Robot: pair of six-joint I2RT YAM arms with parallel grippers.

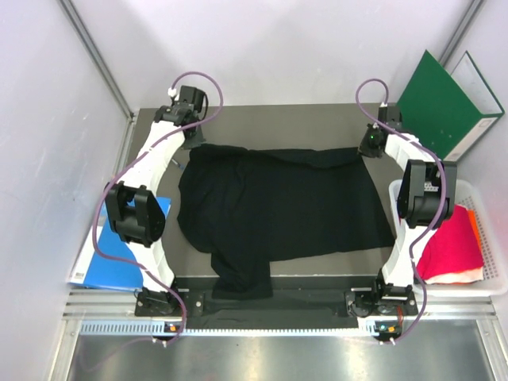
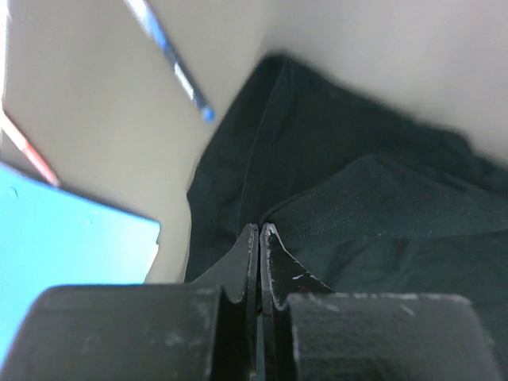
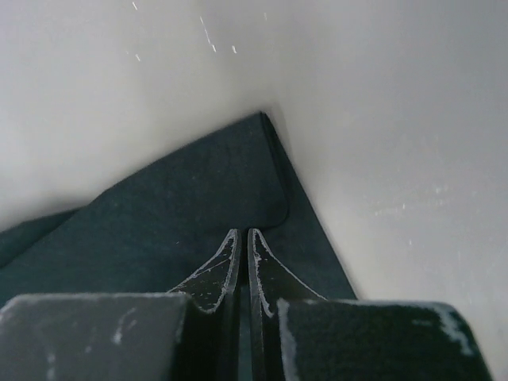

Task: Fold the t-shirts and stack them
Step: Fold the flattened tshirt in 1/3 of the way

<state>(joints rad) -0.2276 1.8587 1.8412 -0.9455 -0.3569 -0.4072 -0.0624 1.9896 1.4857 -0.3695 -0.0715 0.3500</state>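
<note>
Left gripper [image 2: 259, 230] and right gripper [image 3: 243, 234], both closed, at the far corners of the black shirt [image 1: 278, 198].
The left fingertips meet over the shirt's far left corner and the right fingertips over its far right corner; I cannot tell if cloth is pinched. The shirt lies spread on the table [image 1: 317, 115] between the arms. A red shirt [image 1: 452, 242] lies in the basket [image 1: 476, 287] on the right.

More than two shirts in all: one black t-shirt [image 1: 286, 198] in the middle, a stack at right with a magenta-red t-shirt [image 1: 452, 242] on top. Two folders: one green folder [image 1: 435, 99] far right, one blue folder [image 1: 107, 266] near left. One white basket [image 1: 496, 270]. One table [image 1: 262, 127]. Two arms, two grippers: left gripper [image 2: 259, 230], right gripper [image 3: 242, 234].
</note>
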